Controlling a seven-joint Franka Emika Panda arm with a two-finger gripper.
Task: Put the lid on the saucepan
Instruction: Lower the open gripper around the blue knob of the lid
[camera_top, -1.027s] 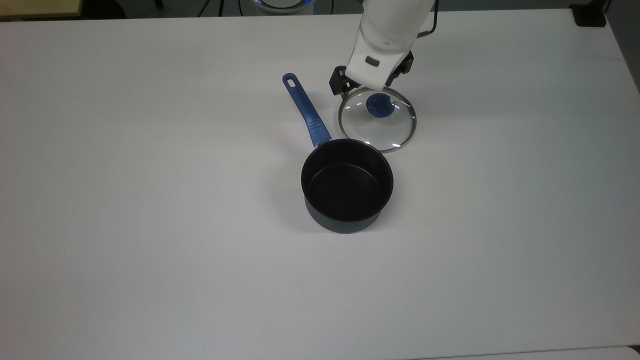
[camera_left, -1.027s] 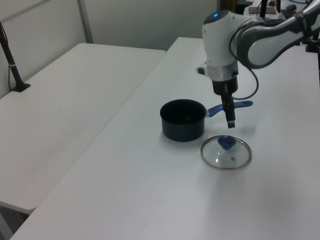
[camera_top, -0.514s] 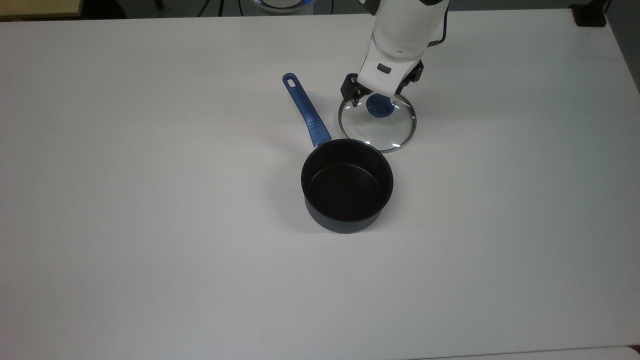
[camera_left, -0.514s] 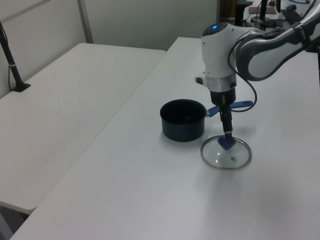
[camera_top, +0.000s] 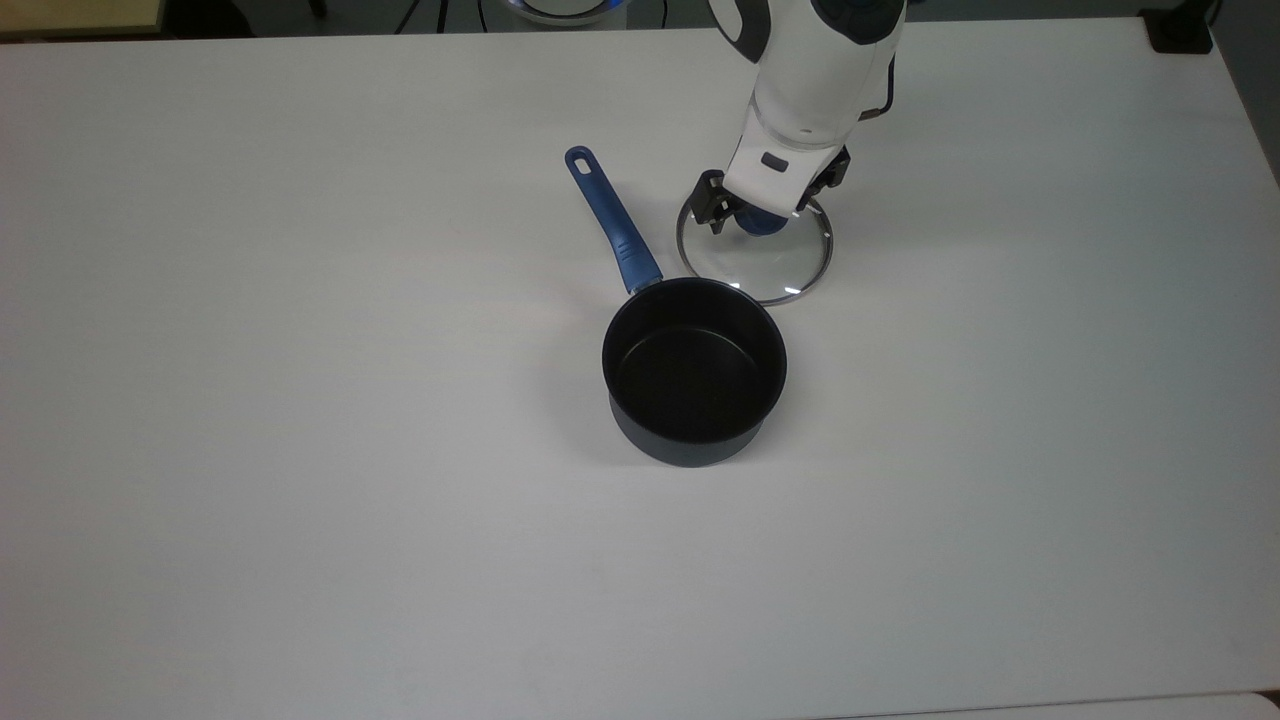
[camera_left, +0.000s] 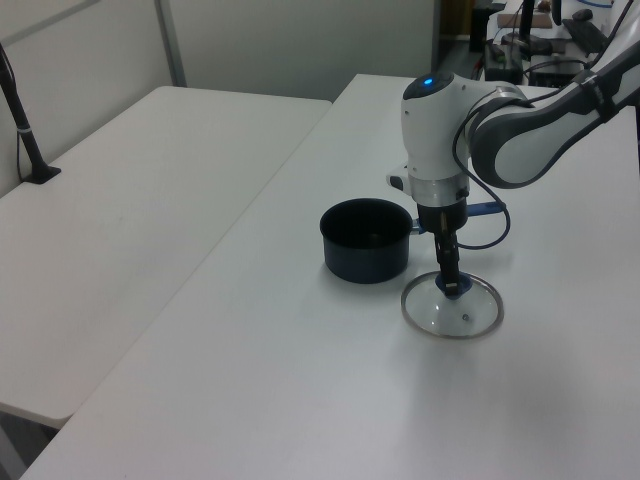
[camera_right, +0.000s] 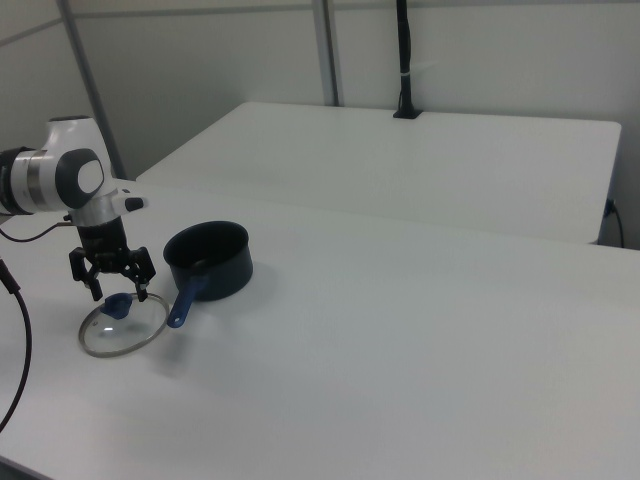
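The gripper (camera_right: 118, 293) sits low over the lid (camera_top: 770, 262), its 2 fingers spread either side of the blue knob (camera_right: 117, 304). The lid lies flat on the table (camera_top: 300, 400), just beyond the saucepan (camera_top: 694, 370) in the top view. An off-centre pinch could let the knob slip out.

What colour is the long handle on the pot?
Blue. The saucepan has a blue handle, seen best in the top view.
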